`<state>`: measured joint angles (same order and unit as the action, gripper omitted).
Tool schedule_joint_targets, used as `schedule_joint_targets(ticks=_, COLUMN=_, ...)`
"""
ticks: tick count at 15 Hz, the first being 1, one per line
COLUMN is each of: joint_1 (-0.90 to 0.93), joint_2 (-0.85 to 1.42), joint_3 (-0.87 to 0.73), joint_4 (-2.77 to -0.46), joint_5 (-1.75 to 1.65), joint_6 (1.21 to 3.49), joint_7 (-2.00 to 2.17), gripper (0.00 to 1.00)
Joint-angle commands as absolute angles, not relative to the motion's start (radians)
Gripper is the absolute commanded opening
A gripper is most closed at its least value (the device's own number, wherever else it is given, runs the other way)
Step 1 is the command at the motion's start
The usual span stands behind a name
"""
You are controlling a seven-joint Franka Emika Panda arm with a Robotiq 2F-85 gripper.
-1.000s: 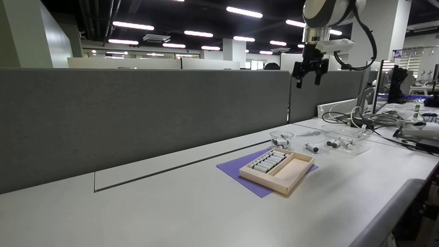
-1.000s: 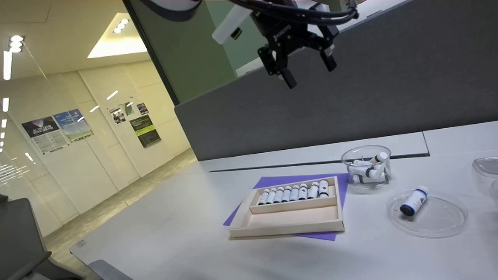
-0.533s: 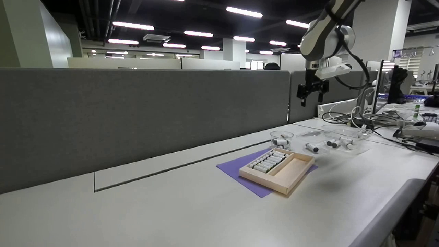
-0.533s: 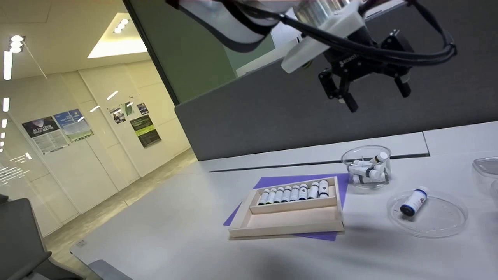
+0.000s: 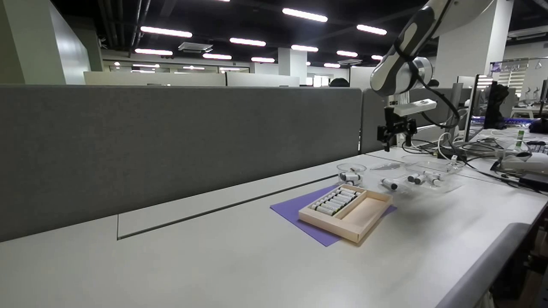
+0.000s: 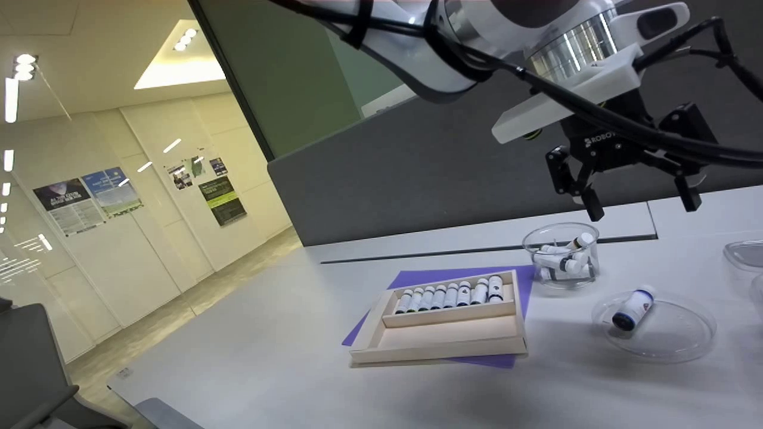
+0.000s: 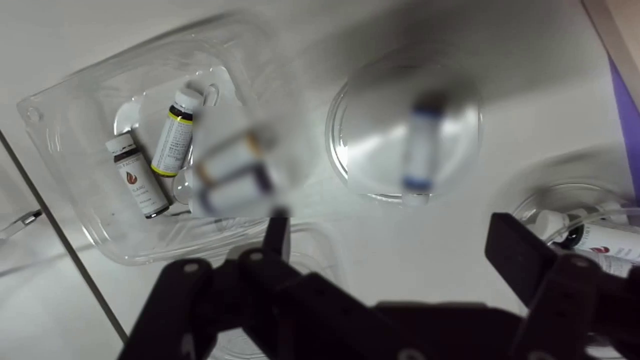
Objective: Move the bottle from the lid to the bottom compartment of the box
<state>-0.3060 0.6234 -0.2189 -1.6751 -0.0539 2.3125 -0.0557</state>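
The bottle is small, with a white label, blue bands, a white cap and a dark base. In an exterior view the bottle lies on its side on the round clear lid. The bottle is blurred in the wrist view, on the lid. The tan box has a row of several small bottles in its upper compartment; its bottom compartment is empty. My gripper is open and empty, well above the table, over the lid area. It also shows open in the wrist view.
A glass beaker with several bottles stands between box and lid. A clear plastic container with several bottles lies on the lid's other side. A purple sheet is under the box. A grey partition runs along the back.
My gripper has come down and moved to the right in both exterior views, from high up to above the lid area. It stays open. The bottle, lid and box have not moved.
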Motion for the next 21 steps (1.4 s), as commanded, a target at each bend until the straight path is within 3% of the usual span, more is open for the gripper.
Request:
schedule_joint_targets(ticks=1, joint_1=-0.309, joint_2=0.626, joint_3=-0.217, joint_4=-1.666, joint_5=-0.055, joint_6=2.303, joint_7=-0.055, gripper=1.00)
schedule_joint_targets(ticks=21, joint_1=-0.330, joint_2=0.916, joint_3=-0.208, joint_4=-1.454, joint_5=-0.003, joint_6=2.340, joint_7=-0.016, gripper=1.00)
